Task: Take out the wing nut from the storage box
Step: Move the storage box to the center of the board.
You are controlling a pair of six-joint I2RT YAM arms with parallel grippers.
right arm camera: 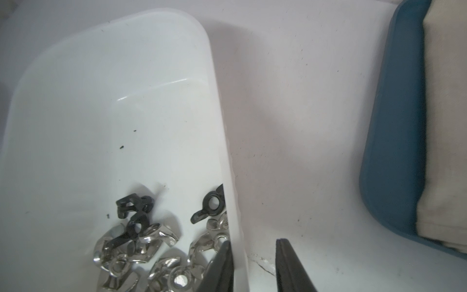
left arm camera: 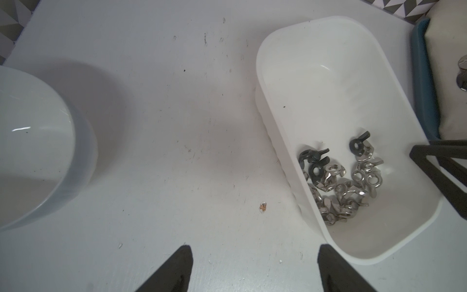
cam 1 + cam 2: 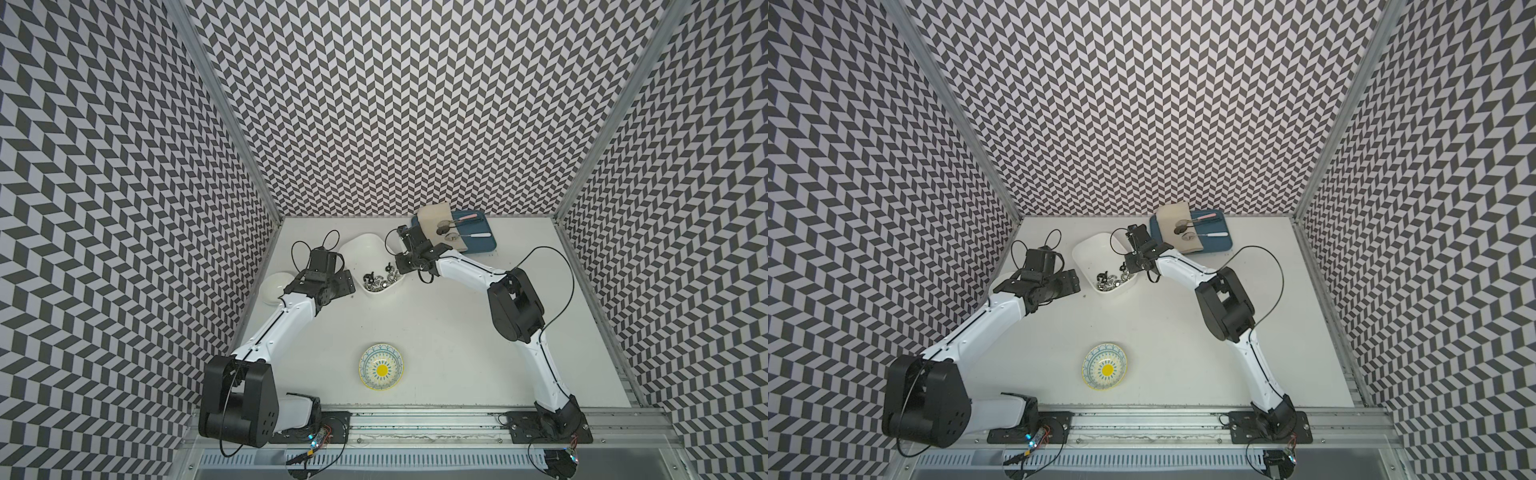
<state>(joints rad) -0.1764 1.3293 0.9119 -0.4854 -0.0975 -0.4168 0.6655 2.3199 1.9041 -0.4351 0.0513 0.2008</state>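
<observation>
The storage box (image 3: pixel 365 243) (image 3: pixel 1096 245) is a white tub at the back middle of the table. A heap of silver and black wing nuts (image 3: pixel 380 280) (image 3: pixel 1108 280) (image 2: pixel 341 187) (image 1: pixel 141 240) lies in its near end. My right gripper (image 3: pixel 401 270) (image 1: pixel 254 252) straddles the box's right wall (image 1: pixel 217 113). One finger is inside against the wall, beside the nuts, and the other is outside with a gap. My left gripper (image 3: pixel 343 284) (image 2: pixel 255 268) is open over bare table just left of the box (image 2: pixel 260 75), holding nothing.
A plain white round bowl (image 3: pixel 276 286) (image 2: pixel 30 141) sits left of my left gripper. A patterned bowl (image 3: pixel 381 371) (image 3: pixel 1104 365) stands near the front. A blue tray (image 3: pixel 478 245) (image 1: pixel 394 126) with a beige cloth (image 3: pixel 432 220) and spoons lies behind my right arm.
</observation>
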